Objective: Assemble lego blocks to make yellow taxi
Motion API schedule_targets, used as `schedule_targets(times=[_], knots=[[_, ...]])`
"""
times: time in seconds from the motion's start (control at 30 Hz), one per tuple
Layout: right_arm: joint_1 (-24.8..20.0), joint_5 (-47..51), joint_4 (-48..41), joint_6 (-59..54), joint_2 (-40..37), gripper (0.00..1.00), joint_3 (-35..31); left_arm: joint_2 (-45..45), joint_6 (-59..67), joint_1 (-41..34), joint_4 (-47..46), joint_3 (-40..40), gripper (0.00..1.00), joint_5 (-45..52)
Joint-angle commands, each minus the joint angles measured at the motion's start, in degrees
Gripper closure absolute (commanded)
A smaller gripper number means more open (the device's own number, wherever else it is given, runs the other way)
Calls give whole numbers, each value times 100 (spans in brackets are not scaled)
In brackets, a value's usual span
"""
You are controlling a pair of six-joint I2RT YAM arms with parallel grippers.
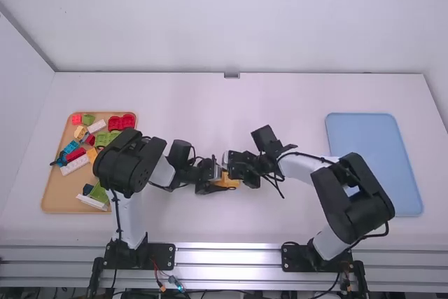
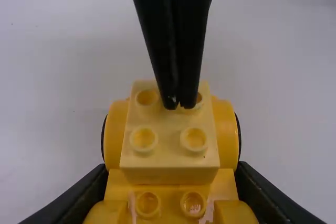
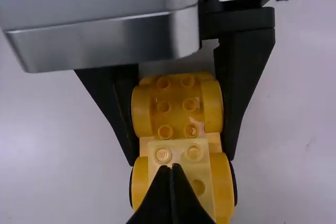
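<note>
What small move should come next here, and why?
Probably a light downward press by the right gripper: its closed fingertips are at the pale block's studs, while the left gripper holds the yellow car from both sides, likely bracing it.

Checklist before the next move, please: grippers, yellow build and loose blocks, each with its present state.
1. Left gripper holds the yellow plastic wheeled base from both sides: ok.
2. Right gripper's fingers together: ok.
3. Pale yellow studded plastic block between the base's rounded sides: ok.
4. Block pressed fully down: cannot tell.
5. Right gripper clear of the block: not ok, tips at its studs.
6. Loose blocks on tan tray: ok.
</note>
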Motion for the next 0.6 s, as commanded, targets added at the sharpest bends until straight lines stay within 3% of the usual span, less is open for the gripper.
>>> schedule_targets(times=[0.0,0.37,0.57], knots=[[0,640,-155,70,85,100,-50,79,-24,-37,-35,26,64,59],[13,1019,-31,173,448,100,-37,79,-24,-37,-68,39,65,59],[245,1237,-367,35,955,100,376,79,-22,-37,-20,2,65,55]])
